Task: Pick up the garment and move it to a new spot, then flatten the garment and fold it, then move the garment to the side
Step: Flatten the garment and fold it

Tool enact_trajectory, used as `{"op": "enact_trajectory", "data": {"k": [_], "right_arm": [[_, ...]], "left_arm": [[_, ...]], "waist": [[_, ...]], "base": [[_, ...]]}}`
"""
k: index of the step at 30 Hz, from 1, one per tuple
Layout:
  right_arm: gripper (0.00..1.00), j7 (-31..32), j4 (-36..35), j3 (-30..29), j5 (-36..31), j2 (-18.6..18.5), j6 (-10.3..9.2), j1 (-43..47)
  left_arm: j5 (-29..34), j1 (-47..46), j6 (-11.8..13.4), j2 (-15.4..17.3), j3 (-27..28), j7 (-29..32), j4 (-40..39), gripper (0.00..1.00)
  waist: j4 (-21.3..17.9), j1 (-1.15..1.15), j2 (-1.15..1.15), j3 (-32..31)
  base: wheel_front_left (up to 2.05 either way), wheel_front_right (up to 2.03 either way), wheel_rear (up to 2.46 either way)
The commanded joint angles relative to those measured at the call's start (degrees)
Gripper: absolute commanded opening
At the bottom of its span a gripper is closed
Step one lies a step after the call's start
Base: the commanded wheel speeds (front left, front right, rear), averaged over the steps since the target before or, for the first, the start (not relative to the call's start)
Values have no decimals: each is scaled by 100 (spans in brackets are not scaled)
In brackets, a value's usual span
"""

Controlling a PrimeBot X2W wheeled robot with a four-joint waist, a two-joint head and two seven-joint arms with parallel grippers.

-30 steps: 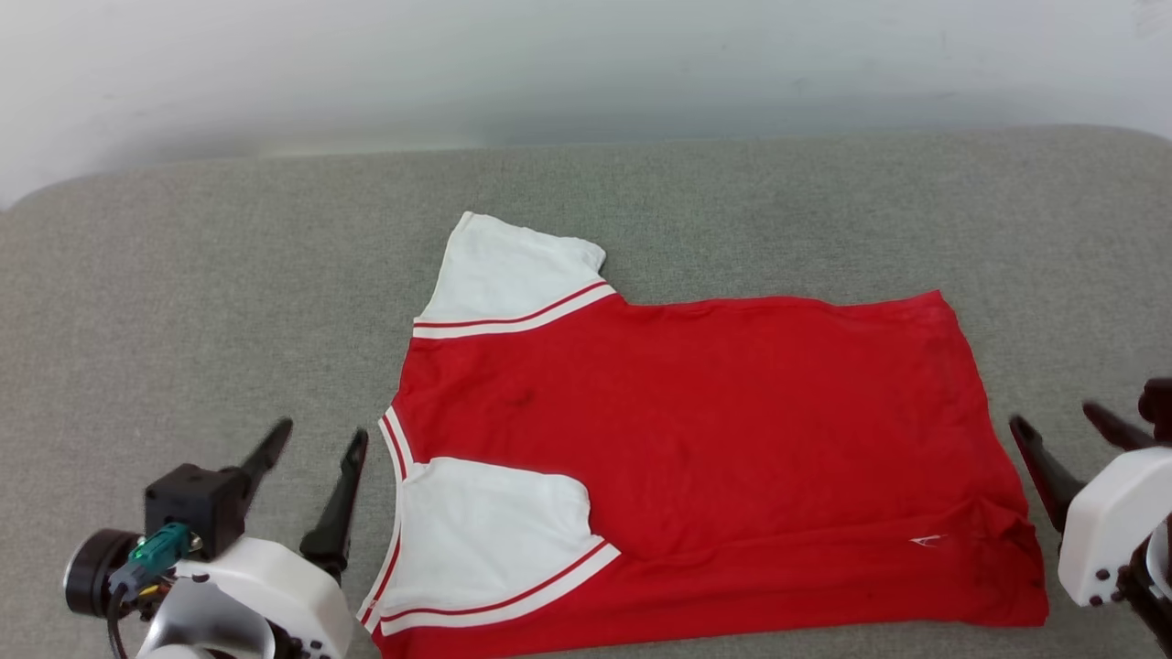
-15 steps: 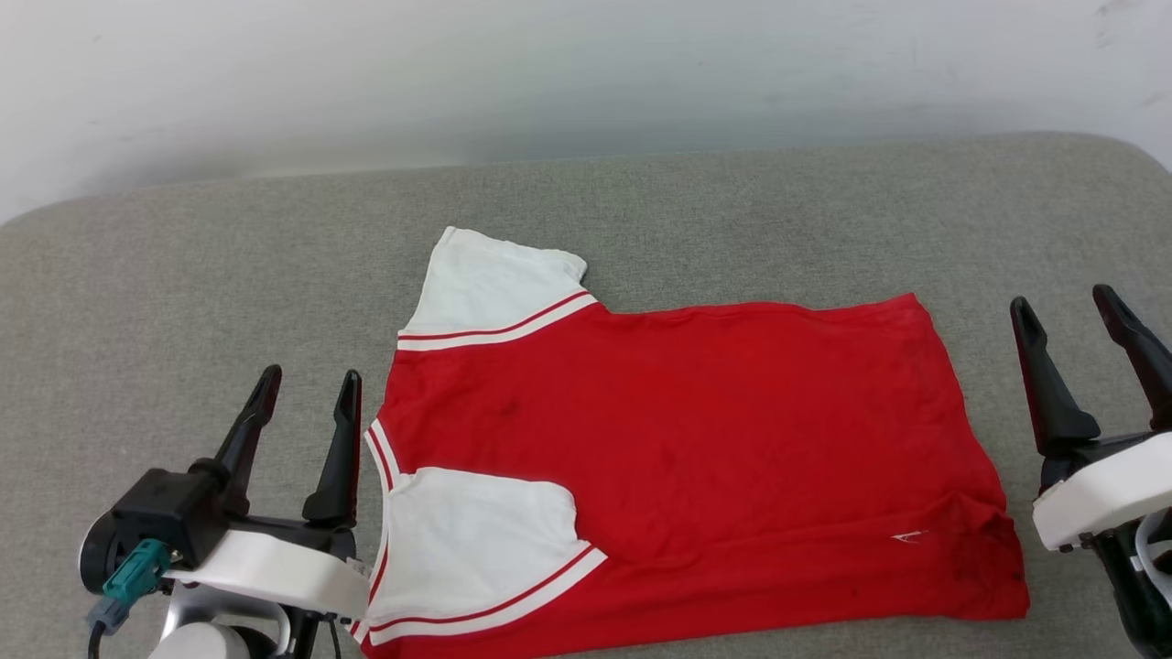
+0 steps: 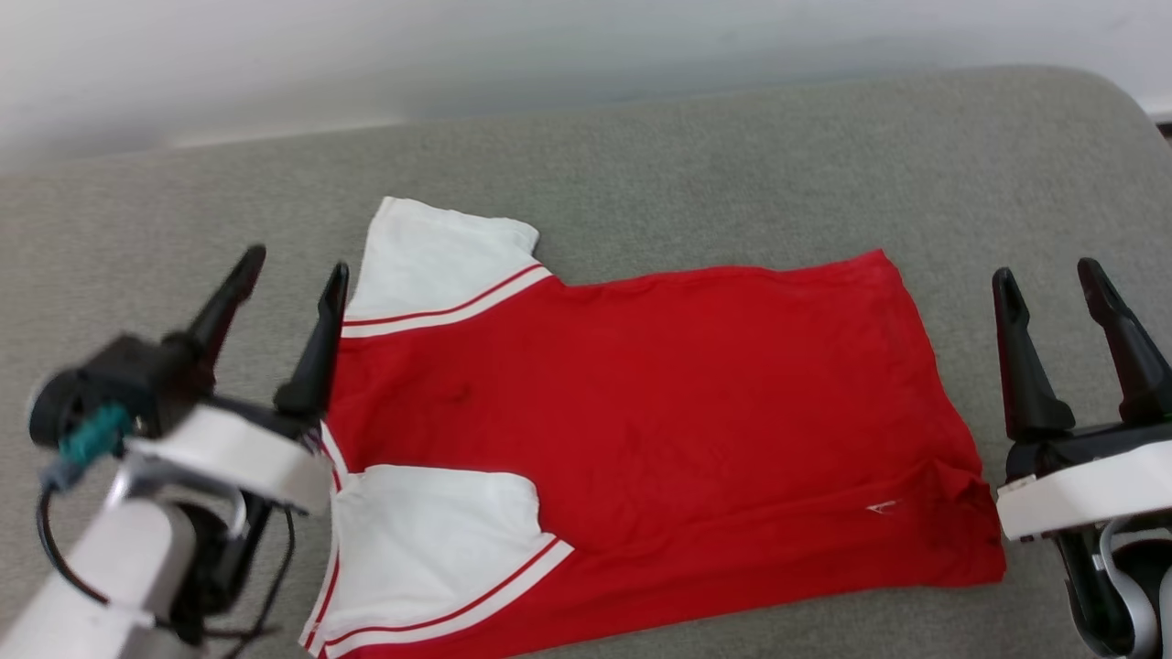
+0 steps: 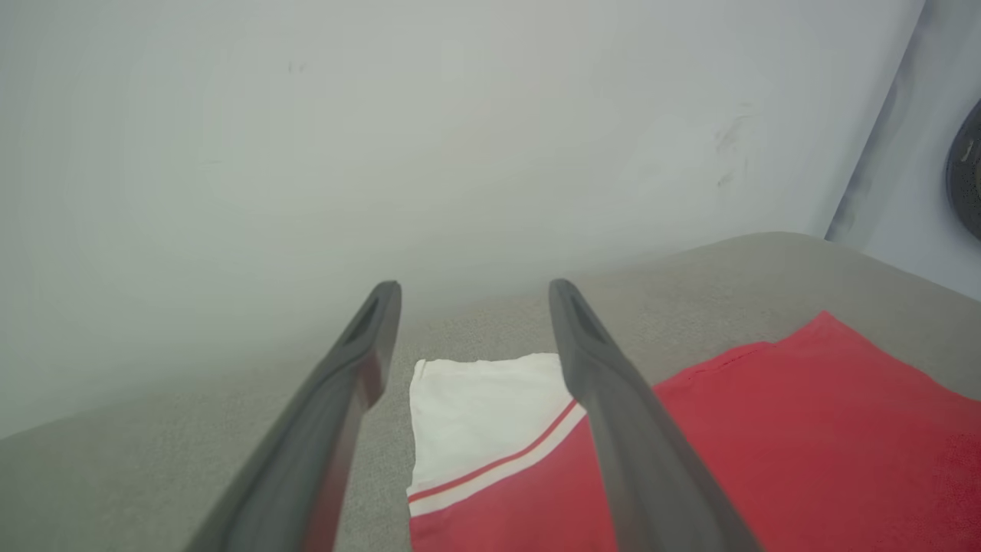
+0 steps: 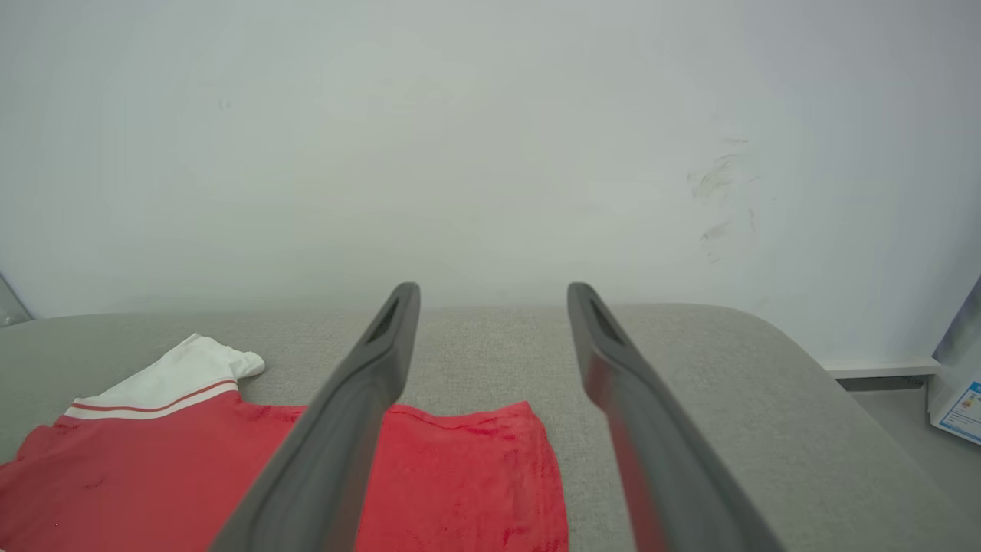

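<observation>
Both grippers are spread wide and hold nothing: the left gripper [image 3: 298, 261] hangs at the collar end of the red jersey T-shirt [image 3: 641, 430], and the right gripper [image 3: 1046, 270] stands just off its hem. The shirt lies flat across the middle of the grey cushion [image 3: 732, 156], with the near sleeve [image 3: 430, 540] folded in over the red body and the far sleeve [image 3: 439, 261] jutting out. My worry is the left side. Its inner finger sits right at the shoulder seam, so I judge a careless descent could catch just the top layer or drag the cloth. That would pull the tucked sleeve open and skew the fold. The near hem corner [image 3: 952, 513] is already puckered, and if the two arms grip unevenly that crease could get folded in. Compared with a second ago, the head camera has swung, so the shirt sits further left in the head view. Against the shirt itself, the left gripper has climbed from beside the collar to beside the far sleeve's trim. The right gripper has come in from the view's lower right edge, fingers now fully in sight.
</observation>
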Motion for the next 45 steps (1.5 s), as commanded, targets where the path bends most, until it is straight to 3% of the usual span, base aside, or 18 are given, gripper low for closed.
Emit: {"op": "enact_trajectory", "data": {"k": [1, 4, 10, 11, 14, 19, 24, 31, 33, 38, 39, 40, 45], "right_arm": [[100, -28, -21, 4, -10, 32, -2, -115], [100, -118, 13, 53, 57, 118, -2, -233], [100, -306, 145, 284, 140, 211, -2, -441], [100, -306, 145, 284, 140, 211, -2, -441], [100, -455, 286, 329, 180, 255, -2, -493], [100, -583, 553, 541, 295, 322, -2, -593], [100, -722, 723, 774, 357, 359, -2, -683], [100, -792, 970, 949, 467, 407, -2, -789], [100, -852, 1024, 996, 508, 417, -2, -837], [100, -890, 1150, 1094, 540, 317, -3, -905], [100, -895, 1168, 1090, 536, 301, -3, -930], [100, -898, 1181, 1081, 536, 293, -2, -945], [100, -824, 1180, 1038, 447, 195, -2, -985]], "left_arm": [[8, -122, -13, 12, 13, 11, 0, 100], [16, -987, -406, 414, -85, 764, 161, 100], [-211, -2208, -924, 1026, -117, 2110, 450, 100], [-211, -2208, -924, 1026, -117, 2110, 450, 100], [-604, -2645, -1048, 1220, -163, 3166, 740, 100], [-1085, -3277, -1013, 1557, -299, 4967, 1185, 100], [-1328, -3738, -862, 1732, -301, 6026, 1583, 100], [-1469, -4127, -601, 1921, -356, 7051, 1734, 100], [-1509, -4175, -698, 2082, -366, 7222, 1893, 100], [-1712, -4112, -687, 2061, -376, 7493, 2117, 100], [-1751, -4079, -675, 2045, -386, 7535, 2135, 64], [-1818, -4063, -656, 2003, -362, 7536, 2129, 0], [-1781, -3994, -677, 1924, -330, 7273, 2051, 0]], "waist": [[-139, 0, 0, 157], [-382, 0, 0, 548], [-808, 0, 0, 1147], [-808, 0, 0, 1147], [-998, 0, 0, 1345], [-1256, 0, 0, 1614], [-1495, 0, 0, 1859], [-1706, 0, 0, 2197], [-1763, 0, 0, 2281], [-1818, 0, 0, 2377], [-1818, 0, 0, 2384], [-1813, 0, 0, 2387], [-1721, 0, 0, 2300]], "base": [[0, 0, 0], [0, 0, 0], [0, 0, 0], [0, 0, 0], [0, 0, 0], [0, 0, 0], [0, 0, 0], [0, 0, 0], [0, 0, 0], [0, 0, 0], [0, 0, 0], [0, 0, 0], [0, 0, 0]]}}
